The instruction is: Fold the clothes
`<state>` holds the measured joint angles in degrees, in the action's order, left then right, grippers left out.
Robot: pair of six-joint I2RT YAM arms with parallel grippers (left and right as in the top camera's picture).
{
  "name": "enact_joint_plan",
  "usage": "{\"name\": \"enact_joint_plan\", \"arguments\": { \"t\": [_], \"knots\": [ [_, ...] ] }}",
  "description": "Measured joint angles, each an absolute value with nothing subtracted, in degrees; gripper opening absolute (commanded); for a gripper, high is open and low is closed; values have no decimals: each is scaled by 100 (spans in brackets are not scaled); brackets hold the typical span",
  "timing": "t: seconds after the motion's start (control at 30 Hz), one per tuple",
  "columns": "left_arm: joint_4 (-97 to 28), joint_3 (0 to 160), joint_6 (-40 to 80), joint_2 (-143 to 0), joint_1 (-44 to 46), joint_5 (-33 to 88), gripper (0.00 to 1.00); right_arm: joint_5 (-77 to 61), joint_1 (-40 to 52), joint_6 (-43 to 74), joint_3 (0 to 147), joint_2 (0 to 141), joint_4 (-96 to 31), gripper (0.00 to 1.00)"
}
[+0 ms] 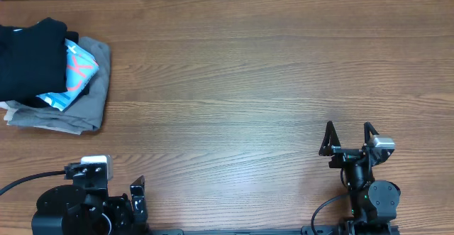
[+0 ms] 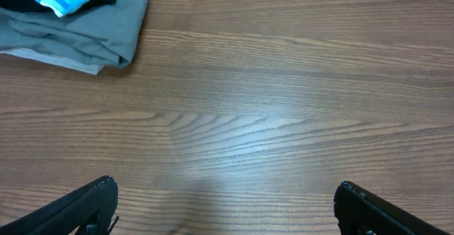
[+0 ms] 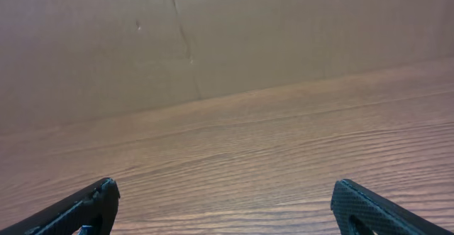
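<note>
A pile of clothes (image 1: 53, 75) lies at the far left of the wooden table: a black garment (image 1: 28, 61) on top, a blue, white and pink piece (image 1: 74, 75) under it, and a grey garment (image 1: 92, 104) at the bottom. The grey garment's corner shows at the top left of the left wrist view (image 2: 85, 29). My left gripper (image 1: 135, 199) rests at the front left edge, open and empty (image 2: 225, 196). My right gripper (image 1: 349, 137) rests at the front right, open and empty (image 3: 223, 196), far from the pile.
The bare wooden table (image 1: 241, 79) stretches between the pile and both arms. A brown cardboard wall (image 3: 213, 36) stands behind the table's far edge. A black cable (image 1: 28, 182) runs from the left gripper.
</note>
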<state>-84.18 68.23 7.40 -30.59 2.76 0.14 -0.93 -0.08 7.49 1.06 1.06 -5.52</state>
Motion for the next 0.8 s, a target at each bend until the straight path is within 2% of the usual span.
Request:
{"name": "enact_joint_plan", "arguments": {
  "t": [0.53,0.67,0.8],
  "knots": [
    [-8366,6814,740,-3059,252,14,100,-108,-8,749,106,106,-556,100],
    [-7461,6335,685,-2860,215,14,100,-106,-8,749,106,108,-561,100],
    [-6189,4912,596,-2257,215,12,100,-108,-8,746,106,108,-563,100]
  ]
}}
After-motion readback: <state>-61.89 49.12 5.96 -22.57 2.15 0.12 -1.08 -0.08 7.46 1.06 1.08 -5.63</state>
